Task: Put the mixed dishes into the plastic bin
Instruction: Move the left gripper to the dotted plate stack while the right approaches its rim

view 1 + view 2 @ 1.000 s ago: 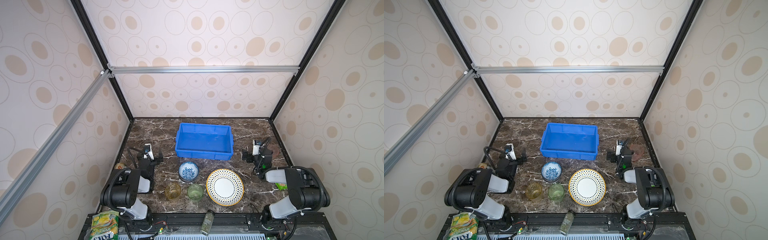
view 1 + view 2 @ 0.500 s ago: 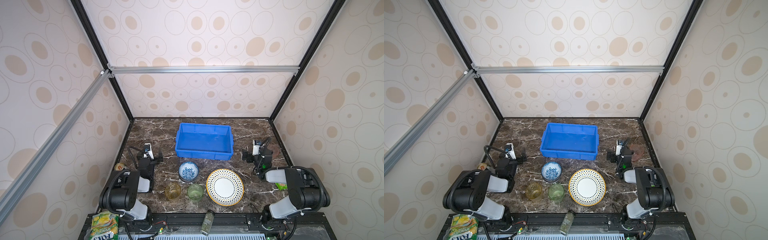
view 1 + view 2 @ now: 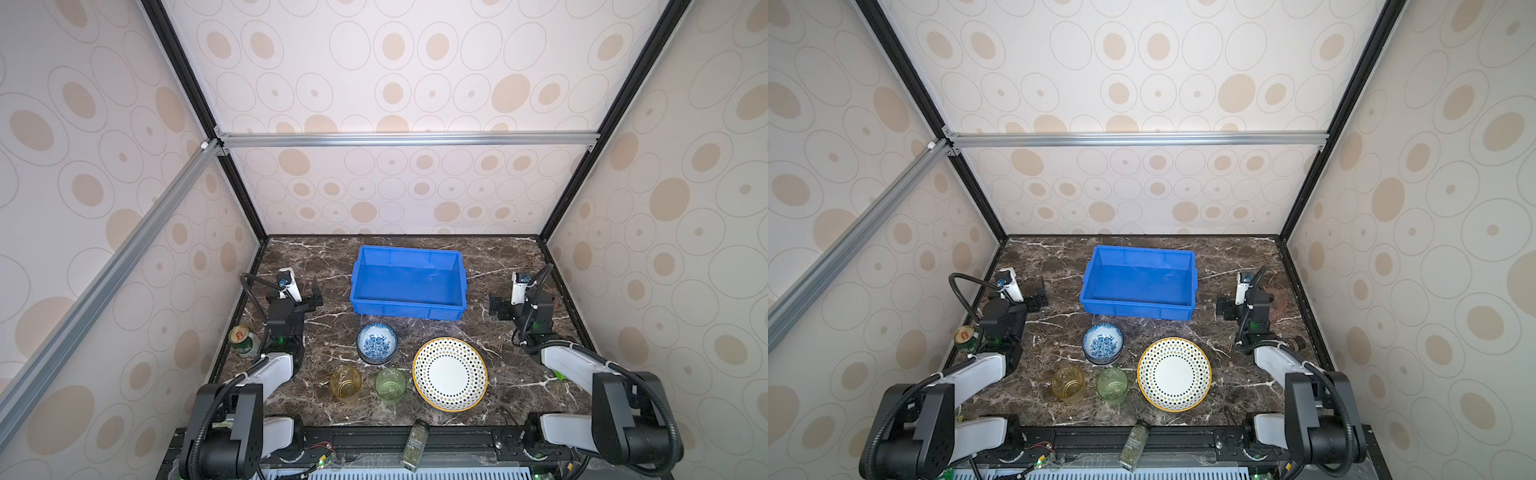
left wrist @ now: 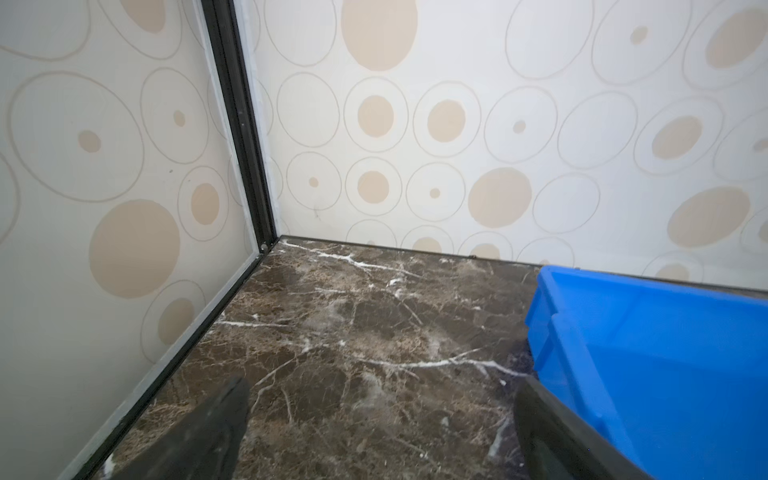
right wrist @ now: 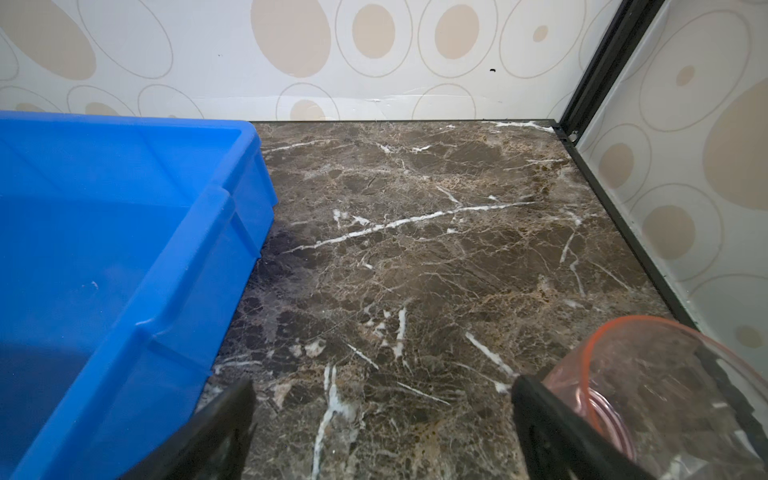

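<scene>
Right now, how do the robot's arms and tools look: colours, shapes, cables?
The left arm and right arm match: white rounded links between bulky black joints. A black ribbed cable loops along each, and a small white camera sits at each wrist. The left tool and right tool each have two black, tapered fingers.

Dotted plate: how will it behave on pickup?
The dotted plate looks glazed ceramic: probably stiff, slippery and breakable. It sits flat on the marble tabletop with a raised rim, so a rim pinch likely tilts it.
</scene>
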Controlling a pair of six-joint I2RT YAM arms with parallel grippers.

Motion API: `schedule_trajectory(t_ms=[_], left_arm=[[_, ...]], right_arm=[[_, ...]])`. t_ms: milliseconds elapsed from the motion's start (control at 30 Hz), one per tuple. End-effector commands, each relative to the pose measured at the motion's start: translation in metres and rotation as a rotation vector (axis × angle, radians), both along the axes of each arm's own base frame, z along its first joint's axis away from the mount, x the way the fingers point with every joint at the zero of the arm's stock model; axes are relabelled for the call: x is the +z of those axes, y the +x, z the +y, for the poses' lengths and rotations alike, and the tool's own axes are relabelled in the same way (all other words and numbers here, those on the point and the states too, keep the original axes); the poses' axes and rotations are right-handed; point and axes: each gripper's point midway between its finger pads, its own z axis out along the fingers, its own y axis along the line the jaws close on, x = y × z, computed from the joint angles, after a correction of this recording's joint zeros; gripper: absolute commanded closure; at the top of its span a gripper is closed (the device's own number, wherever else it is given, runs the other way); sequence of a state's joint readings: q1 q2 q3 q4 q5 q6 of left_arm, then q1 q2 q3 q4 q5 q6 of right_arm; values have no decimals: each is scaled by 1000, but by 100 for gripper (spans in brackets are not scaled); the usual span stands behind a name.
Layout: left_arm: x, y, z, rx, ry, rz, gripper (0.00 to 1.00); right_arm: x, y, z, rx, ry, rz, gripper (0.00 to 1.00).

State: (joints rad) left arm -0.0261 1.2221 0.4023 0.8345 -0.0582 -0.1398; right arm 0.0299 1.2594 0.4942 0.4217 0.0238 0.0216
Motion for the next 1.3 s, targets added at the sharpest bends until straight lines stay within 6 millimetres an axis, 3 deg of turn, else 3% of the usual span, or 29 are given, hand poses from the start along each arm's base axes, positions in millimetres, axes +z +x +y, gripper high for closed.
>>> schedule_trajectory(t_ms=[0, 167, 500, 567, 800, 1033, 1267], left_arm=[[21, 0, -16, -33, -14, -5, 1], [47, -5, -42, -98, -16, -17, 1], [68, -10, -137, -326, 104, 72, 1], [72, -12, -156, -371, 124, 84, 5], [85, -29, -253, -589, 220, 154, 7], [65, -57, -332, -765, 264, 243, 10], [30, -83, -381, -862, 318, 381, 14]], right_arm=[[1, -17, -1, -46, 38, 72, 1], [18, -36, -2, -122, 117, 105, 2], [35, -74, 8, -142, 123, 330, 2], [37, -79, 11, -134, 132, 357, 2], [36, -95, 25, -110, 209, 470, 6], [20, -118, 45, -66, 281, 570, 10], [11, -137, 52, -49, 327, 617, 14]])
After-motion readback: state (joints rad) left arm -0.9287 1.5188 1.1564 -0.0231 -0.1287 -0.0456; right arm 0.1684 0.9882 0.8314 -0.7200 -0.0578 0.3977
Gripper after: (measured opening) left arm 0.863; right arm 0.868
